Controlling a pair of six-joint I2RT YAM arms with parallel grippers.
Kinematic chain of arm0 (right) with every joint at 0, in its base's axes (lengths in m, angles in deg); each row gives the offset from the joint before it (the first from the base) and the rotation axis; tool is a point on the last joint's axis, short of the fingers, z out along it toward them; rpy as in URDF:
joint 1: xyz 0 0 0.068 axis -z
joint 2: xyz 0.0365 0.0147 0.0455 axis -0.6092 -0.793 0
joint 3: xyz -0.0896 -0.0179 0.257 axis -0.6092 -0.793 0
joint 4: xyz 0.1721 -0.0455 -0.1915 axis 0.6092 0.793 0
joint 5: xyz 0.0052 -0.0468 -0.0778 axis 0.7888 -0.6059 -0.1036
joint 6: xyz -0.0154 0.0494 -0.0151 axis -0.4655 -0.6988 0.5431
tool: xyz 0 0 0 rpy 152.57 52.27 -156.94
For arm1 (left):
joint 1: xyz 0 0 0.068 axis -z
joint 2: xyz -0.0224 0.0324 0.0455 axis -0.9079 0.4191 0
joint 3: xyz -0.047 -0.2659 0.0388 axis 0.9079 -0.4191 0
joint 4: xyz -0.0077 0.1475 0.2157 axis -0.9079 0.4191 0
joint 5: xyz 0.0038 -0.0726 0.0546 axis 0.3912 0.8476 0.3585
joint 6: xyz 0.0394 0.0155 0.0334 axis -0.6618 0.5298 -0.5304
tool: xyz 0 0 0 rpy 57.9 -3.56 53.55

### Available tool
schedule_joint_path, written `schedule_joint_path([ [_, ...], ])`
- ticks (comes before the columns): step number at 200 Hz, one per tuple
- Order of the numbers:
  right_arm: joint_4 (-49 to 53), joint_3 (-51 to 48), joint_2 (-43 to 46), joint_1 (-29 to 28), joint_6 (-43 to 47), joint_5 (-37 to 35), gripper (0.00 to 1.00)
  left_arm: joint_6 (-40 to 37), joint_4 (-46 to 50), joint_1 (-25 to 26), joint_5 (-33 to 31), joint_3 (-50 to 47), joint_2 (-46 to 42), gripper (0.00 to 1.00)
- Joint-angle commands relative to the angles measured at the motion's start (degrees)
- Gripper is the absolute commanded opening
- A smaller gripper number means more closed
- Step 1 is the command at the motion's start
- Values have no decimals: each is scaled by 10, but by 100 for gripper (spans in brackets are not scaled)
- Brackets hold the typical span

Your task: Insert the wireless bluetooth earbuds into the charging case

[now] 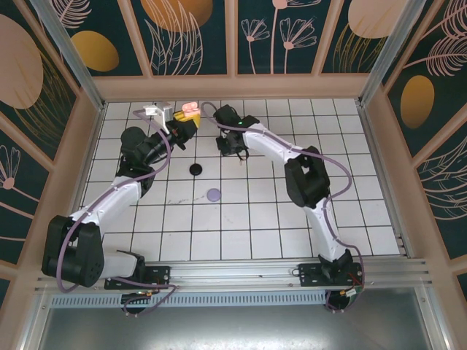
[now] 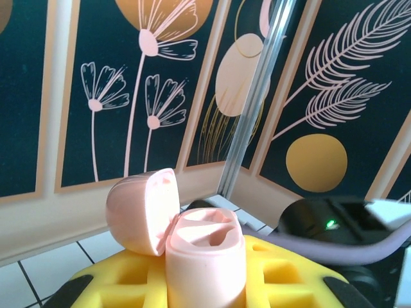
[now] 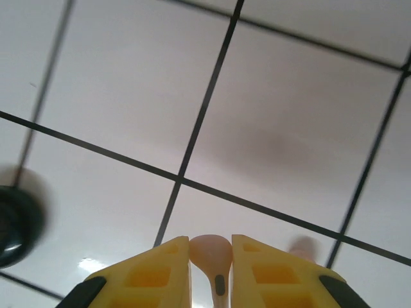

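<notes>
My left gripper is raised near the back wall, its yellow fingers shut on the pink charging case. The case stands upright with its lid hinged open to the left, and both sockets look empty. In the top view the pink case shows above the left fingers. My right gripper hangs just above the tiled floor, shut on a pink earbud with its stem running back between the fingers. It sits right of the case in the top view, where the right gripper points down. A blurred pink shape, possibly another earbud, lies on the tile.
A round black case and a lilac case lie on the white tiles between the arms. The black case shows blurred at the left edge of the right wrist view. The right arm's dark wrist is close to the right of the pink case.
</notes>
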Motion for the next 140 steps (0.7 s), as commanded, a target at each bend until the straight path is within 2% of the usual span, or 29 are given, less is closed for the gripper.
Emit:
schedule_joint_path([
  [1,-22,-15,75,5,-8,-16,19,-26,-5,-3,27,15,-2,0],
  [31,-42,-54,148,7,-8,-26,18,-49,-68,5,17,-16,-6,0],
  [84,-84,-138,305,7,-8,-40,18,-157,-149,50,-18,-76,-14,0],
  [119,-160,-203,422,0,-7,-40,18,-195,-170,83,-21,-91,-5,0],
  [140,-212,-240,480,-3,-8,-16,18,-202,-192,99,-32,-98,2,0],
])
